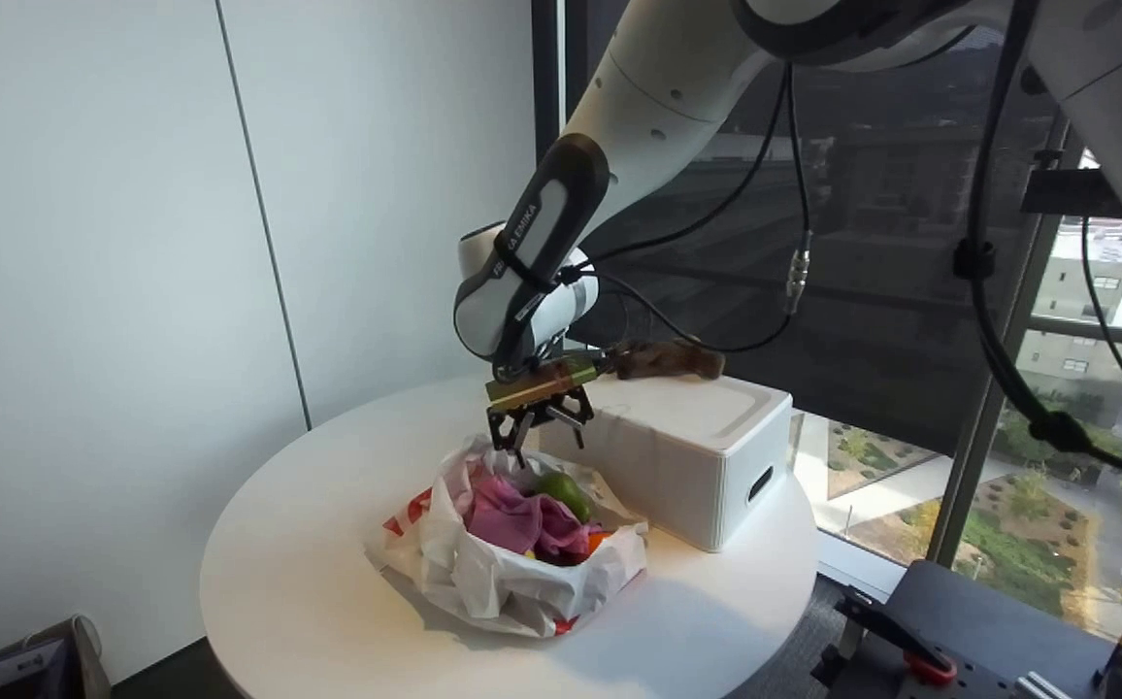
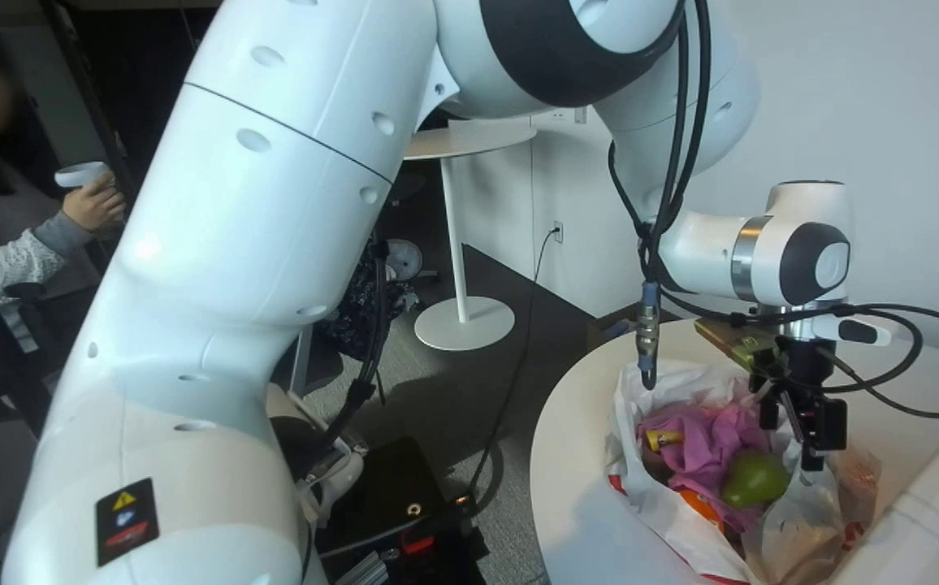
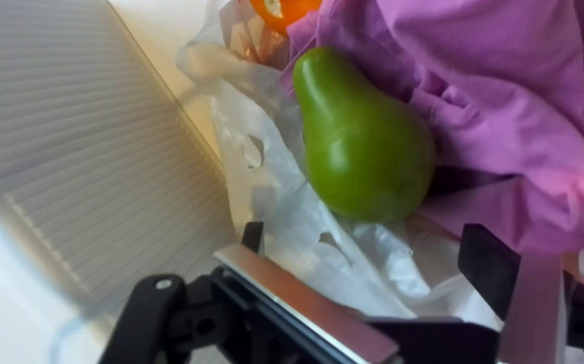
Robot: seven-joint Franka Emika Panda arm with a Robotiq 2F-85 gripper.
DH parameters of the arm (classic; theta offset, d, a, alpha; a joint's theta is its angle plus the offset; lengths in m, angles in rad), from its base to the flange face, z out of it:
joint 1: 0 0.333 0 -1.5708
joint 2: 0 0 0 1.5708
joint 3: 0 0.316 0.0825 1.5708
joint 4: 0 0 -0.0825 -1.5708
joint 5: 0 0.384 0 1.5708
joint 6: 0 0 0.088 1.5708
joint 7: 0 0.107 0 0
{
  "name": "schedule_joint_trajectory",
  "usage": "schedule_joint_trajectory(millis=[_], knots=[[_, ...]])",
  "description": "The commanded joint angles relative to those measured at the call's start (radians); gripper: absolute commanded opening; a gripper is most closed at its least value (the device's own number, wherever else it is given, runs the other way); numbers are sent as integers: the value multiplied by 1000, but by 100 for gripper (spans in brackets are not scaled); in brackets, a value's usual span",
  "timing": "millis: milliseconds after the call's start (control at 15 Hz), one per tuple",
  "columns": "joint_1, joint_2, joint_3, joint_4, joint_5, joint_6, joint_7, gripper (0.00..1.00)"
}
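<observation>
Green pear [image 3: 365, 146], lying against purple cloth [image 3: 499, 65], orange item [image 3: 292, 12] near, inside white plastic bag [image 1: 474, 573], inward from the edge of the round table [image 1: 299, 582], gripper [image 1: 550, 450] above the bag's rim, fingers spread apart, white box [image 1: 660, 476] beside the bag, toward the table's window-side edge.

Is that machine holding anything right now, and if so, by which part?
Nothing is held. The tool stands open, its fingers apart, and the pear lies in the bag, not between them.

Grn pear [image 3: 368, 151], pinkish-purple cloth [image 3: 499, 86], wht bag [image 1: 469, 575] w/ some red, wht box [image 1: 663, 471]
</observation>
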Motion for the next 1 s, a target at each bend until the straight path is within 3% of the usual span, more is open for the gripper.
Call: schedule_joint_trajectory(millis=[0, 467, 667, 933], knots=[[-78, -117, -25, -43, 47, 28, 26, 100], [-269, -123, -67, 132, 207, -63, 64, 100], [-316, -64, -82, 243, 250, -53, 145, 100], [-328, 43, -141, 371, 199, -10, 318, 100]])
